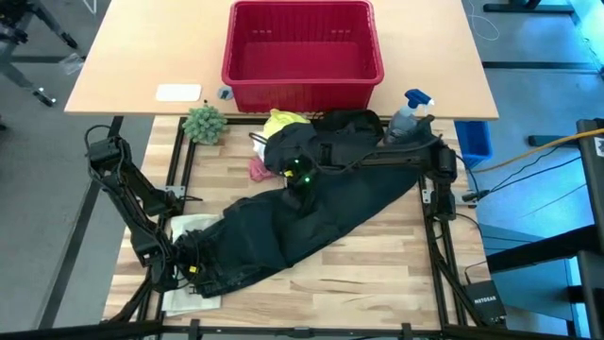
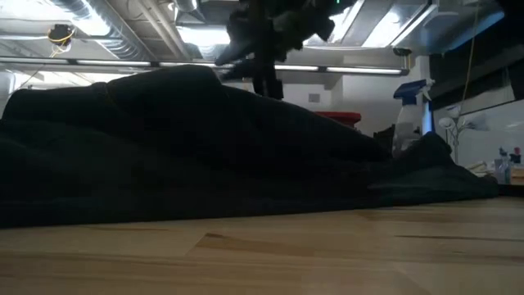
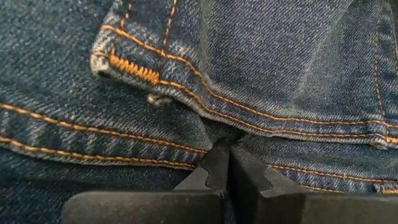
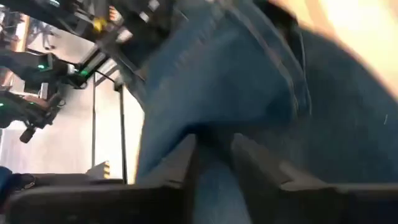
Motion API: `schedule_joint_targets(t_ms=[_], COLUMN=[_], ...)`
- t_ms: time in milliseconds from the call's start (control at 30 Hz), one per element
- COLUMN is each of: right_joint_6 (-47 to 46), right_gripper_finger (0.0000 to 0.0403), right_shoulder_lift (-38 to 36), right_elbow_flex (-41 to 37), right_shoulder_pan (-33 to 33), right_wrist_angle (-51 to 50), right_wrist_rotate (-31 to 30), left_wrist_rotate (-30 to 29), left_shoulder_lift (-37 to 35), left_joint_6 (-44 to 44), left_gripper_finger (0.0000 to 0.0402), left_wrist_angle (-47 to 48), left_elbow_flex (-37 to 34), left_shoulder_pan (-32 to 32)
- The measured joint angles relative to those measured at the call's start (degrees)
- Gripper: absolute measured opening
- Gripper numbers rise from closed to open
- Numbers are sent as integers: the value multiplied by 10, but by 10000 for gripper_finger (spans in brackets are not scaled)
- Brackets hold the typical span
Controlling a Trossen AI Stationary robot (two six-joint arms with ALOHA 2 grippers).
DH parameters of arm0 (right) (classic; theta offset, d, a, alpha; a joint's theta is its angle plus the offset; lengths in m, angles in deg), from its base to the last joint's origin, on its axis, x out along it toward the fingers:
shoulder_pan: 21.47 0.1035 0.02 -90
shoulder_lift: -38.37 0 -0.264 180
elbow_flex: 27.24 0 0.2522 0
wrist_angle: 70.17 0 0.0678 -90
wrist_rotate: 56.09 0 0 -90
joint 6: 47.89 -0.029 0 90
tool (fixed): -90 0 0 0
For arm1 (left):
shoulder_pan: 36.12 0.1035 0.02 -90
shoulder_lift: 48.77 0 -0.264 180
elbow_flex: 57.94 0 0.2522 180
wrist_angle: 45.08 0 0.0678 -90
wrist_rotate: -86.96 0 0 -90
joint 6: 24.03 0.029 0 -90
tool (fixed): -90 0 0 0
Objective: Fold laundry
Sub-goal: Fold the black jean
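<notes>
Dark trousers fill the table, left hand pinching their seam, right hand parted around denim.

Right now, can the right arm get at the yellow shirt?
Probably not directly. The yellow shirt lies mostly under the bunched trousers, and the right tool sits on that same cloth with denim between its fingers. Only a yellow edge shows beside the basket.

The left gripper is low at the table's near left corner, its fingers pressed together on a fold of denim. The right gripper, reaching toward the middle, has denim between its slightly parted fingers.
</notes>
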Motion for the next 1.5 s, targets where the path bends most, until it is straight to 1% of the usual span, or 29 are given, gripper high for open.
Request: schedule_joint_targets(t_ms=[100, 233, 333, 400, 467, 600, 867, 1133, 1233, 1300, 1367, 1400, 1433, 1500], right_joint_6=[-18, -59, -90, -102, -103, -104, -108, -131, -133, -139, -140, -140, -140, -132], right_gripper_finger=[163, 239, 281, 298, 304, 307, 307, 307, 307, 299, 269, 242, 207, 115], right_shoulder_lift=[14, 32, 51, 63, 72, 74, 82, 128, 134, 135, 135, 135, 135, 135], right_elbow_flex=[-11, -12, -12, -12, -13, -13, -13, -8, -3, -3, -3, -3, -3, -3], right_shoulder_pan=[-7, -13, -12, -11, -10, -16, -31, -9, -2, -2, -3, -3, -4, -4], right_wrist_angle=[9, 71, 106, 116, 114, 105, 112, 179, 181, 179, 179, 181, 183, 189], right_wrist_rotate=[10, 27, 43, 50, 47, -10, -5, 4, -7, -18, -21, -18, -10, 8], left_wrist_rotate=[0, 0, 0, 0, -1, -1, -1, 0, 2, 2, 2, 2, 2, 2], left_shoulder_lift=[0, 0, 0, 0, 0, 0, 0, 0, 0, 0, 0, 0, 0, 0], left_joint_6=[1, 1, 2, 2, 2, 1, 3, 6, 8, 8, 8, 8, 9, 10], left_gripper_finger=[0, 0, 0, 0, 0, 0, 0, 0, 0, 0, 0, 0, 0, 0], left_wrist_angle=[0, -1, -2, -3, -5, -10, -10, -13, -15, -15, -15, -15, -15, -14], left_elbow_flex=[0, 0, 0, 0, -1, -1, -1, -1, -1, -1, -1, -1, -1, -1], left_shoulder_pan=[0, 0, 0, 0, 0, 0, 0, 7, 11, 11, 11, 11, 11, 11])
